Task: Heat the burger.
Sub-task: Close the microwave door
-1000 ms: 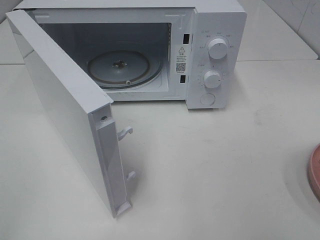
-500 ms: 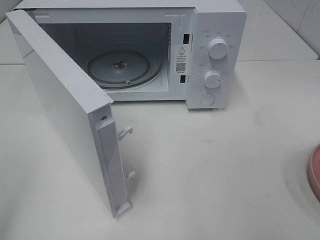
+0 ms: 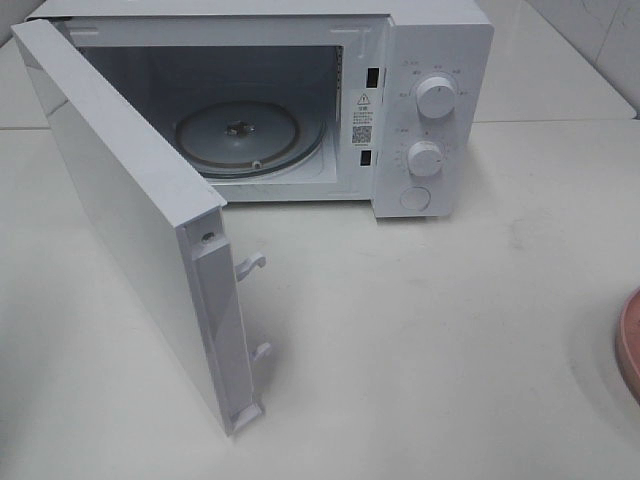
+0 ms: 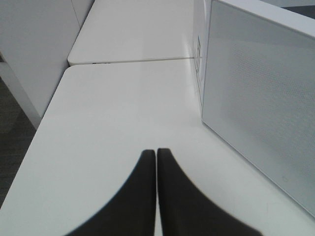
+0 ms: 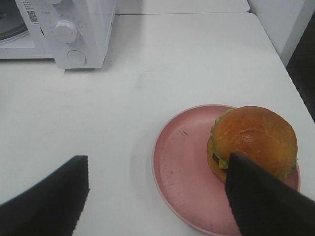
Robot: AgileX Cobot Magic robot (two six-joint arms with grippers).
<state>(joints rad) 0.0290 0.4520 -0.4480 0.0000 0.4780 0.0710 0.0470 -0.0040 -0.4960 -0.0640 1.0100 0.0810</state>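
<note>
We see the burger [image 5: 253, 140] on the pink plate [image 5: 182, 167], off to the right of the open microwave [image 3: 300, 100]. Our right gripper [image 5: 157, 189] hangs spread and empty above the plate, nearer than the left gripper [image 4: 156, 162], which is closed on nothing

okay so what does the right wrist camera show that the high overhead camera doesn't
Only the right wrist view shows the burger sitting on the pink plate, off to one side of it, with the right gripper and its jaws wide apart above the table. Only the high view shows the microwave's open door and the whole glass turntable inside. Both show the microwave, its dials, the white table and at least an edge of the plate.
</note>
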